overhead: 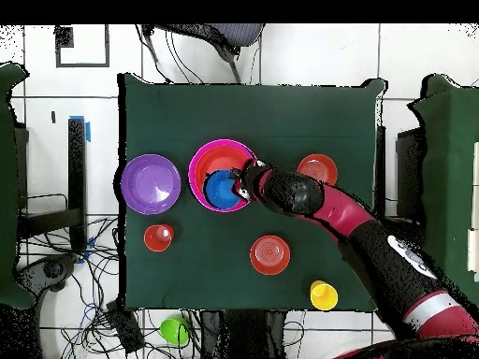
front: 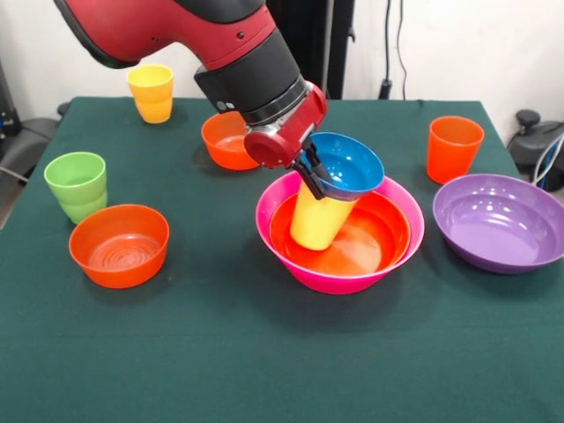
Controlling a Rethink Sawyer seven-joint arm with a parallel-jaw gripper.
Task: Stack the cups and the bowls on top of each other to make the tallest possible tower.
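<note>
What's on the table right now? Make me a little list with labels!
tower: pink bowl, large orange bowl inside it, yellow cup tilted in that, blue bowl on top
gripper: gripper at the blue bowl's rim
loose cups: yellow, green, orange
loose bowls: purple, two small orange

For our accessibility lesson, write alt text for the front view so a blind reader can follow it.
A red and black arm's tool grips the rim of a blue bowl sitting on a tilted yellow cup, inside an orange bowl nested in a pink bowl. Around them on the green table stand other cups and bowls.
</note>
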